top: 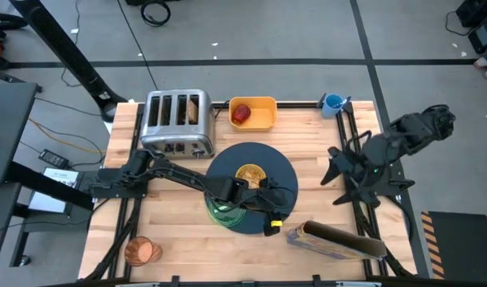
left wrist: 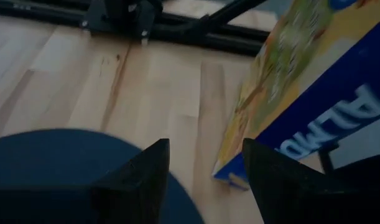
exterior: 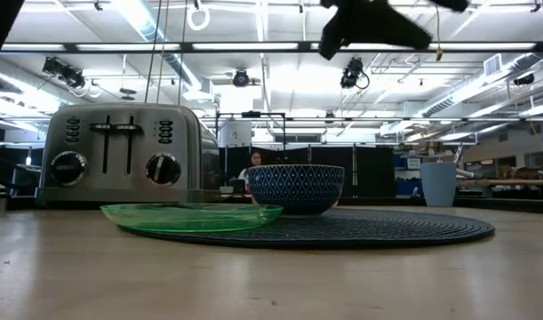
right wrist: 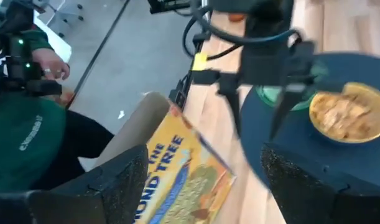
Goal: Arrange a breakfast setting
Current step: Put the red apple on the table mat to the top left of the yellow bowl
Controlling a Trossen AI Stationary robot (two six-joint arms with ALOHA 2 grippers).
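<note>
Over the mat (top: 284, 163), beside the cereal bowl (top: 250, 174) (cereal inside), the left gripper (top: 276, 199), fingers apart, empty.

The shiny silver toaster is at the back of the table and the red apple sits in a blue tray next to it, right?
Not quite. The red apple sits in a yellow tray, not a blue one. The high view shows it, beside the shiny silver toaster at the back of the wooden table.

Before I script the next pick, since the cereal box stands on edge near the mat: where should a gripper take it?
Probably across the cereal box at its narrow width, coming straight down: it stands on edge on the table, a narrow side up.
</note>
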